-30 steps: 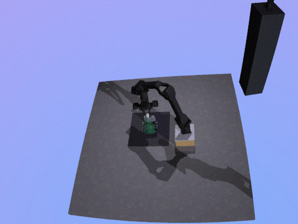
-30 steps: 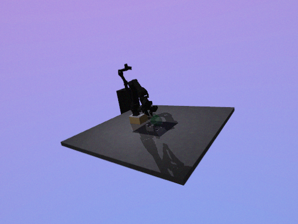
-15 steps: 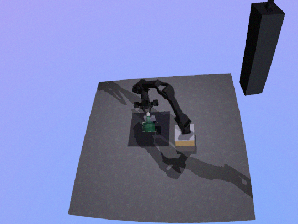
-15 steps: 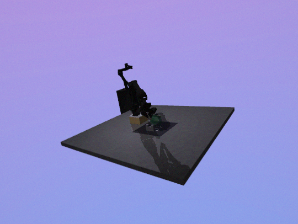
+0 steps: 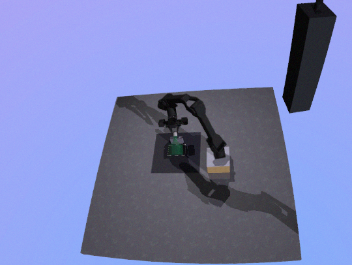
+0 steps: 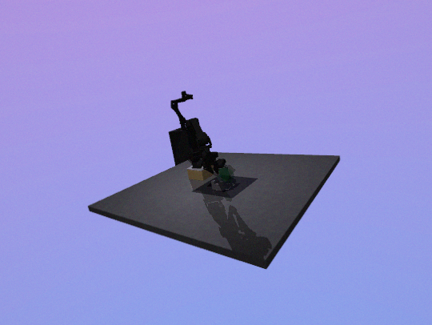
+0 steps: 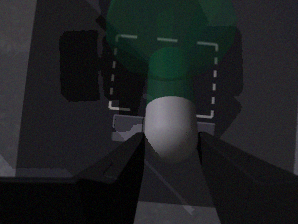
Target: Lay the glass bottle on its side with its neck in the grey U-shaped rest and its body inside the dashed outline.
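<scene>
Toward six o'clock in the wrist view, the hand (image 5: pixel 175 130) (image 7: pixel 170 139) pinches the pale-capped neck end of the green glass bottle (image 5: pixel 176 149) (image 6: pixel 226 174) (image 7: pixel 170 75); no writing is readable on it.

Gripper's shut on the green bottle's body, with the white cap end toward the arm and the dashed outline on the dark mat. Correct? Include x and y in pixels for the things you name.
Not the body: the gripper (image 7: pixel 170 139) is shut on the bottle's white neck end (image 7: pixel 171 122) (image 5: pixel 175 134), as the wrist view shows. The white end toward the arm and the dashed outline (image 7: pixel 215 80) on the dark mat (image 7: pixel 270 100) (image 5: pixel 160 164) are right.
</scene>
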Controlling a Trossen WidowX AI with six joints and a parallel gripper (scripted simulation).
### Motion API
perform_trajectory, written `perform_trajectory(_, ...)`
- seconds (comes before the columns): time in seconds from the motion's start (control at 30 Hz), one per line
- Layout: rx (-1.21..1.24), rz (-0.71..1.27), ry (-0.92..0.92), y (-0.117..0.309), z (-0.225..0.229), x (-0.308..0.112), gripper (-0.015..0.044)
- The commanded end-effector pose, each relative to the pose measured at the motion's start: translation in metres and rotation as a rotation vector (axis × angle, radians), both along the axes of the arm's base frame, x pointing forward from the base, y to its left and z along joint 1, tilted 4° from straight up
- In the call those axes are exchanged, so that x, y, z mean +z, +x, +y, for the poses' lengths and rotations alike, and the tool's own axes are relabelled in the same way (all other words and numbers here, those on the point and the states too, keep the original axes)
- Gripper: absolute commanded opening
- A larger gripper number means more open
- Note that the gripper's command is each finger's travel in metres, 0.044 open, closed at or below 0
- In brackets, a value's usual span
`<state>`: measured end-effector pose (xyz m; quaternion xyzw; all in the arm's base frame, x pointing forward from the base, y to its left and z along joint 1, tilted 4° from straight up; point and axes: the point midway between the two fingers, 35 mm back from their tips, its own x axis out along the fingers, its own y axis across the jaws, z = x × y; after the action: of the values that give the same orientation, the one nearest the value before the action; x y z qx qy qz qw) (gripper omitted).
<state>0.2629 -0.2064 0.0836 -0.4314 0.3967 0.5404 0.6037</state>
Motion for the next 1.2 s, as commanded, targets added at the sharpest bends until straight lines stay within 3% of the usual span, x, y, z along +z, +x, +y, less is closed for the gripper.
perform_trajectory(0.0, 0.004, 0.002, 0.0, 0.0, -0.004, -0.005, 0.0121)
perform_trajectory(1.17, -0.026, -0.007, -0.006, -0.002, -0.021, -0.022, 0.0121)
